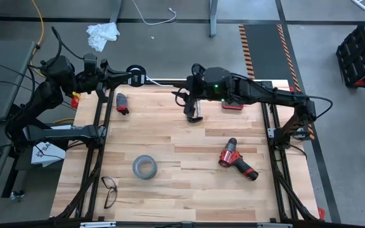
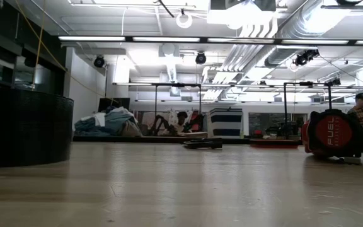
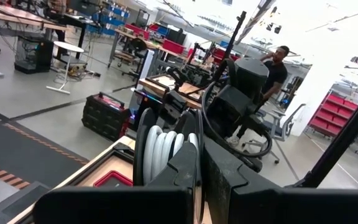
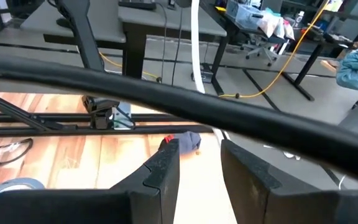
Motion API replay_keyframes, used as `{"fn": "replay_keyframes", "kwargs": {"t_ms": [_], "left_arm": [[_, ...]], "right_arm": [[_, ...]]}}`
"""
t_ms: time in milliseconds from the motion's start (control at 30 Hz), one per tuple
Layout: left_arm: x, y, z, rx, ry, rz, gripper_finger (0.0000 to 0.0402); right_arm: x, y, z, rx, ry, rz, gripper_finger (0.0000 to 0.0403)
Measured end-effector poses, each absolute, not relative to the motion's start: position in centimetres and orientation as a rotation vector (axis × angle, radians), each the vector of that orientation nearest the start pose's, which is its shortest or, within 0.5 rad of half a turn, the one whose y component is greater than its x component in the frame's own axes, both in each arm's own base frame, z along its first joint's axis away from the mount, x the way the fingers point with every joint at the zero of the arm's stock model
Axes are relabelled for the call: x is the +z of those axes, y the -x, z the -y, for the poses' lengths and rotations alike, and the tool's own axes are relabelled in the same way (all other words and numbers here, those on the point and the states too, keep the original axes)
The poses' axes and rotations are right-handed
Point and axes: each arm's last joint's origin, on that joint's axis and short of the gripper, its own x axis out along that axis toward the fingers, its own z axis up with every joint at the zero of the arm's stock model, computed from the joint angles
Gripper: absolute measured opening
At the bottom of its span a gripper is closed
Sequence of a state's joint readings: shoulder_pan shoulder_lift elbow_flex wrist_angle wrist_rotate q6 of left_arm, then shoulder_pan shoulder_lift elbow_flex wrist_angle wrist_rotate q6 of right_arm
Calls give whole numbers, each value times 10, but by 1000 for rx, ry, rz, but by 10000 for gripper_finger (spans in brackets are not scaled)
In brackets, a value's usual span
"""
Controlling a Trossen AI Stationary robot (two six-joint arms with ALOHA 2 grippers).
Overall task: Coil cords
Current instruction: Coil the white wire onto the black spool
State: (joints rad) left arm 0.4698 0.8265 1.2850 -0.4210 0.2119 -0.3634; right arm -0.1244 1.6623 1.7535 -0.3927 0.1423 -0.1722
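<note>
High view: left tool point(image 1: 134, 77) was pinching the black disc point(image 1: 135, 71) at the tabletop's point(image 1: 189, 190) far edge; several white cord point(image 3: 163, 149) turns wound on. Right tool point(image 1: 194, 116) was mostly shut, feeding cord. Coiling looked mostly done.

Tape roll point(image 1: 144, 166), drill point(image 1: 237, 160), glasses point(image 1: 109, 191)

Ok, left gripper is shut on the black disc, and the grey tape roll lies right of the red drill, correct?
Not quite: in the high view the grey tape roll lies left of the red drill. The left gripper is shut on the black disc, as you say.
</note>
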Motion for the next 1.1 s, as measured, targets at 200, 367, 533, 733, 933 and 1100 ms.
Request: {"fn": "replay_keyframes", "kwargs": {"t_ms": [200,367,533,733,933,1100], "left_arm": [[464,-119,-54,247,346,88,5],[464,-119,-54,246,349,89,5],[464,-119,-54,248,357,88,5],[463,-119,-54,254,362,80,5],[462,-121,-55,263,374,72,5],[461,-125,-57,266,378,61,5]], "right_arm": [[416,-373,52,-245,116,-339,110],[414,-376,54,-259,124,-335,110],[418,-377,54,-259,157,-296,110],[419,-378,53,-231,157,-278,110],[419,-378,52,-204,174,-277,110],[420,-379,52,-201,177,-269,114]]}}
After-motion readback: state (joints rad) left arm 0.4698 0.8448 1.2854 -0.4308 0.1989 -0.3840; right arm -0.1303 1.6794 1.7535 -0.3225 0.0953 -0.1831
